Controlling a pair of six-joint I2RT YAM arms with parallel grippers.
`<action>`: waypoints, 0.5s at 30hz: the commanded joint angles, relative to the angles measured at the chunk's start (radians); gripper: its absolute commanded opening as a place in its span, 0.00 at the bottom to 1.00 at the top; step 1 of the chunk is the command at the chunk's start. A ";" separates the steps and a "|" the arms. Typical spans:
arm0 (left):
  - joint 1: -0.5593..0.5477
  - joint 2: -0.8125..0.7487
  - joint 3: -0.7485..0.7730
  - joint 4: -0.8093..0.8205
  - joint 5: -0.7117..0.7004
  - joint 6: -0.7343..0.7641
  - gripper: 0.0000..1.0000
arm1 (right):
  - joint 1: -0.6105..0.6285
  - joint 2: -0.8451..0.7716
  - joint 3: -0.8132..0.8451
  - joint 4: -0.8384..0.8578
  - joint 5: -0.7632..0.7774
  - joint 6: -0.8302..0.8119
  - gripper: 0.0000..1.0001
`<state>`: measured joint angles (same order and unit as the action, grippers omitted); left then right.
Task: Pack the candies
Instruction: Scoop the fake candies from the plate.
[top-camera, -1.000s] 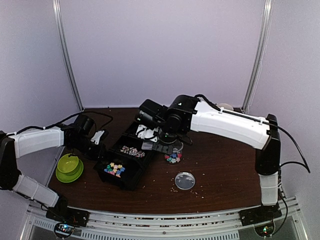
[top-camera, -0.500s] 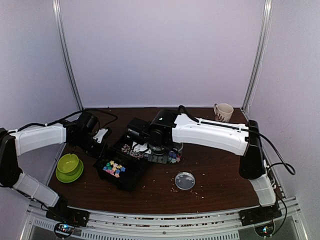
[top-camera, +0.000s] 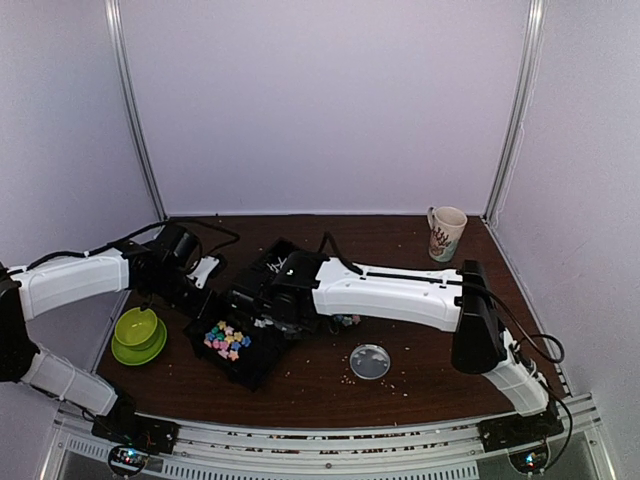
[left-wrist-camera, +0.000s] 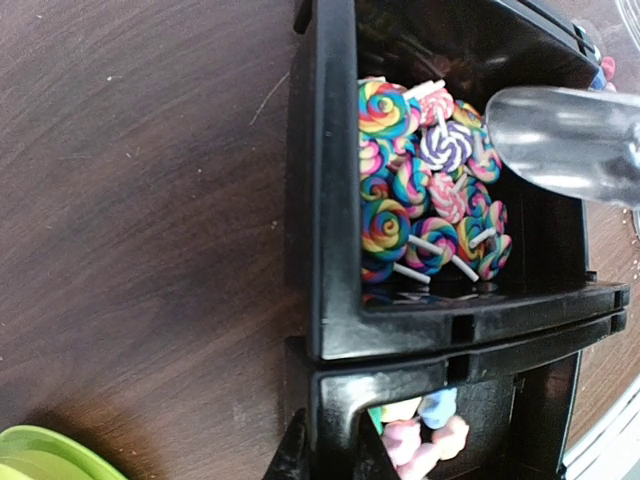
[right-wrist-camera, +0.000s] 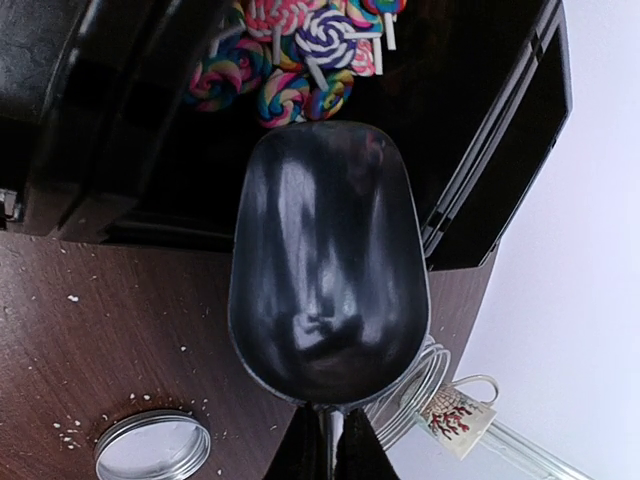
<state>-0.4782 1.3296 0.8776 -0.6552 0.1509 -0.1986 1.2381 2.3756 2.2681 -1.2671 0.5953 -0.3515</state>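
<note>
Candies (top-camera: 228, 338): pastel bits sit in the nearest compartment of the black tray (left-wrist-camera: 330, 200), which lies left of centre on the table (top-camera: 420, 385).
- Edges/room: the tray's near corner stands back from the table's front edge. A round lid (top-camera: 371, 361) lies flat just right of that corner, apart from the tray, with pale crumbs (right-wrist-camera: 68, 430) scattered around it. A green bowl (top-camera: 138, 326) on a green plate (top-camera: 125, 355) sits near the tray's left side, not touching it. Bare wood shows along that left wall in the left wrist view.
- Left gripper (left-wrist-camera: 325, 460): closed down narrow on the tray's left wall, near the divider between the pastel compartment and the next one. The pastel bits are just beside its fingers, inside the wall.
- Right gripper (right-wrist-camera: 327, 445): clamped on the handle of a clear scoop (right-wrist-camera: 325, 250). The scoop bowl points away from the wrist, and its tip is over the lollipop compartment, near the pile. I can't tell whether it touches.
- Contents: the next compartment back holds swirl lollipops (left-wrist-camera: 420, 190) on white sticks, heaped toward the left wall, with black floor showing on the scoop's side. The far compartment shows past the right arm, with something white in it.
- Far side: a mug (top-camera: 445, 233) with a red pattern stands upright near the back right corner, well apart from the tray.
</note>
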 joint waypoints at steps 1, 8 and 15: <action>-0.016 -0.049 0.040 0.045 0.019 0.028 0.00 | 0.033 0.040 0.039 0.063 -0.005 -0.109 0.00; -0.019 -0.074 0.032 0.061 0.030 0.036 0.00 | 0.035 0.044 0.036 0.115 -0.195 -0.182 0.00; -0.019 -0.084 0.025 0.072 0.062 0.036 0.00 | -0.028 0.072 0.037 0.129 -0.363 -0.034 0.00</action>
<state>-0.4824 1.2995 0.8776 -0.6823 0.1104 -0.1638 1.2430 2.3913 2.3051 -1.1908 0.4923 -0.4633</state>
